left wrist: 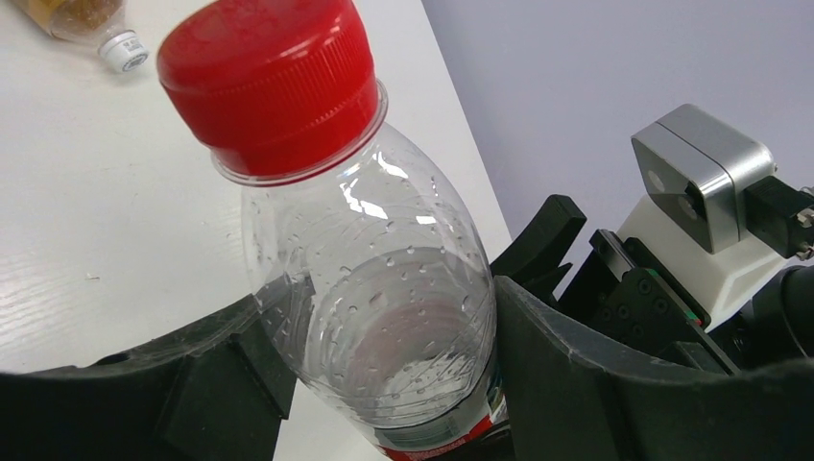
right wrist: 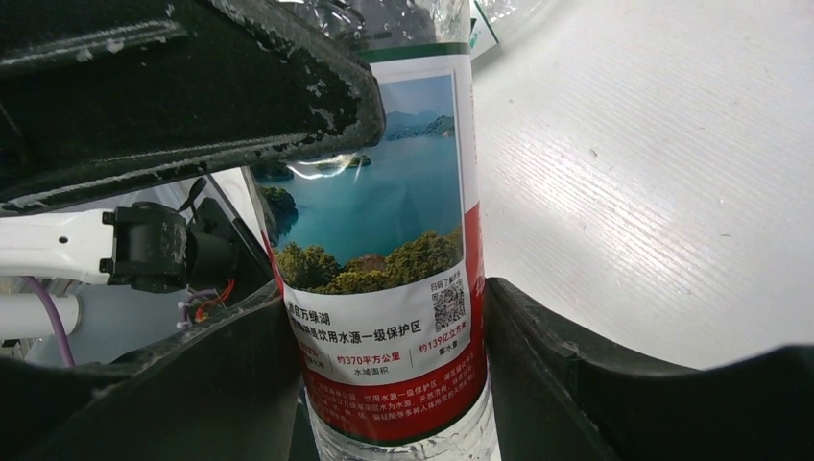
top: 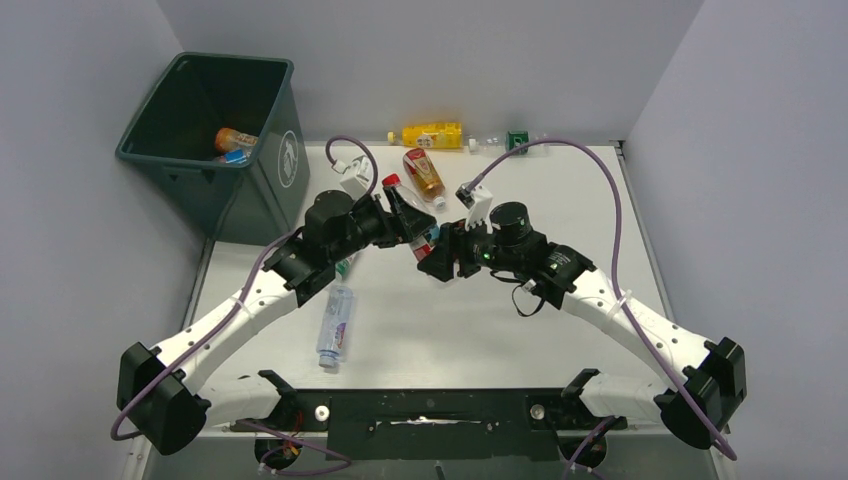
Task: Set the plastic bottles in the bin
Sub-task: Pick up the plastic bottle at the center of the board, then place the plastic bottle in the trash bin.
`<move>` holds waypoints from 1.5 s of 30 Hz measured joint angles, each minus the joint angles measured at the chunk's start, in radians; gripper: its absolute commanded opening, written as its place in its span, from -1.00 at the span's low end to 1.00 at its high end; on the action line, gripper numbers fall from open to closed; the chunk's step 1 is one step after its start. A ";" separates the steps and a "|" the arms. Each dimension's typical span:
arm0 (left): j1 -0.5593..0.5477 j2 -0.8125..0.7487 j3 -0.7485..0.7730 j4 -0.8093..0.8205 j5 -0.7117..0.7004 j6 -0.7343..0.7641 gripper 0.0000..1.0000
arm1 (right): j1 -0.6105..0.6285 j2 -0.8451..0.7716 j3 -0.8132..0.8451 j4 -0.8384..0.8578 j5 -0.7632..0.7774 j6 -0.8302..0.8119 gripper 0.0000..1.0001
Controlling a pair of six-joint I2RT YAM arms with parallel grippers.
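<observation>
bottle (left wrist: 370, 288) with a red cap (left wrist: 269, 82) is held by both arms at once. the left gripper (left wrist: 394, 322) is clamped on its clear shoulder just under the cap, and the right gripper (right wrist: 389, 317) is closed against the printed label (right wrist: 384, 240) lower on the same body.

the likely trouble is that double hold. if either arm pulls away while the other is clamped, the thin empty plastic could twist, buckle or spring out sideways. the left fingers sit where the body tapers toward the neck, so a hard squeeze there could push the bottle out cap first. the label looks slick, so the right grip may slide. the two grippers are just beside each other, so a careless swing could knock them together. on the way to the bin (top: 255, 200), the tail hanging below the left fingers could catch the rim.

from the left gripper, the cap juts up above the fingers and the body runs down between the fingers. from the right gripper, the label fills the gap, touching both fingers, and the bottle is off the table (top: 480, 330). the bin stands well apart, off to the left gripper's left and further out. an amber bottle (top: 424, 173) lies just beyond the cap.
</observation>
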State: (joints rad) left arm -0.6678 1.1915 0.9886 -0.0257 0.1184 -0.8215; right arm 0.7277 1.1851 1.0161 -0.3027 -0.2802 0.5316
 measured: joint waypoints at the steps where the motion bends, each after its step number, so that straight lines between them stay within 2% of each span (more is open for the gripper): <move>1: 0.000 0.000 0.005 -0.005 -0.001 0.004 0.14 | 0.000 0.000 0.000 0.003 0.000 0.000 0.16; 7: 0.001 0.005 0.048 -0.053 -0.006 0.039 0.10 | 0.000 0.000 0.001 0.023 0.000 0.005 0.60; 9: 0.007 0.013 0.073 -0.078 -0.010 0.062 0.09 | 0.000 -0.002 0.001 0.021 0.003 0.005 0.83; 11: 0.030 0.024 0.105 -0.104 -0.011 0.085 0.09 | 0.000 -0.005 0.001 0.010 0.010 0.008 0.98; 23: 0.286 0.104 0.381 -0.252 0.063 0.223 0.11 | 0.000 -0.105 0.001 -0.031 0.046 0.011 0.96; 34: 0.695 0.196 0.692 -0.334 0.159 0.326 0.13 | 0.000 -0.114 -0.013 -0.059 0.068 0.024 0.96; 45: 0.974 0.308 0.901 -0.324 0.195 0.343 0.14 | 0.000 -0.113 -0.013 -0.105 0.080 0.025 0.96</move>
State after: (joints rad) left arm 0.3065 1.4994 1.8896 -0.3496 0.3130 -0.4786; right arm 0.7280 1.0725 1.0035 -0.4072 -0.1997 0.5564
